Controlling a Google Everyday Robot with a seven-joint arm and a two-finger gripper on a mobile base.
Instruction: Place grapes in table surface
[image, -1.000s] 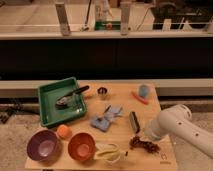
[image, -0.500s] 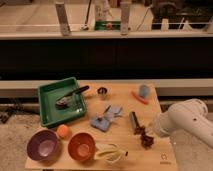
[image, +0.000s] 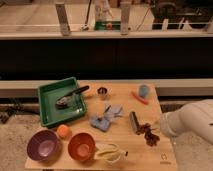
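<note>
table surface (image: 122, 95): tan, dark wall (image: 100, 57) behind | jaws: closed beside grapes (image: 148, 133)

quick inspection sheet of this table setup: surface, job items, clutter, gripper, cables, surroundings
surface: light wooden table, small dark logo at its near right corner
job's things: grapes near the table's right edge, next to a dark bar
clutter: green tray holding a scoop; purple bowl, orange bowl, orange fruit, banana, blue cloth, metal cup, blue cup, orange-red stick
grippers: gripper at the end of the white arm, over the table's right edge, shut and empty beside the grapes
cables: nothing seen
surroundings: dark wall behind the table, pale posts above it
</note>
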